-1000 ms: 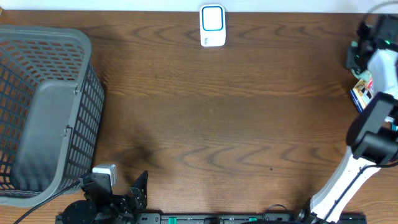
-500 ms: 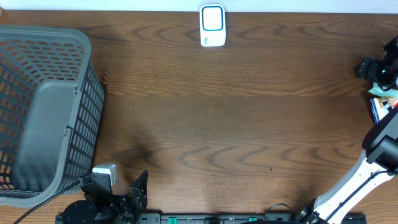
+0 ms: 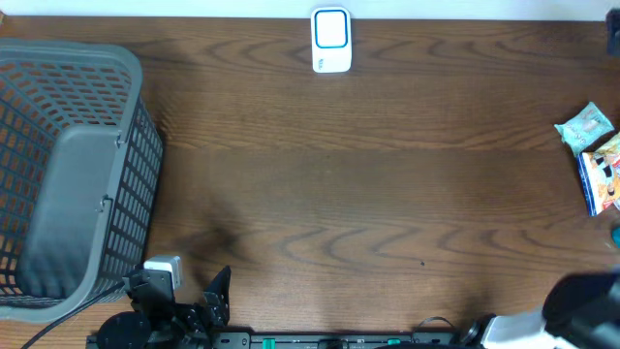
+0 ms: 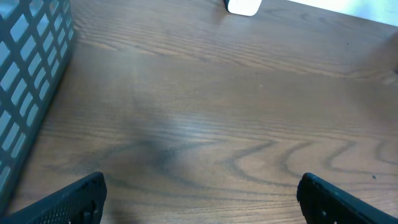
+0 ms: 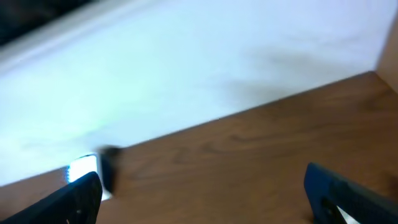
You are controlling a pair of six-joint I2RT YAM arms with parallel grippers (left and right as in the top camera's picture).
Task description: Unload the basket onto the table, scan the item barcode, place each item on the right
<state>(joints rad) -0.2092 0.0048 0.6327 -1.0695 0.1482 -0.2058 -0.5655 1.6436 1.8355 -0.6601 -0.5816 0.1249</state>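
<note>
Right gripper (image 5: 202,183) wide, empty; blue packet (image 3: 603,174) lies near-to-far.

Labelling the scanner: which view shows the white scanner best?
Overhead: the white scanner shows whole and sharp, its blue-framed face up. The left wrist view cuts it off at the frame top; the right wrist view gives only a blurred bright patch, possibly it.
</note>
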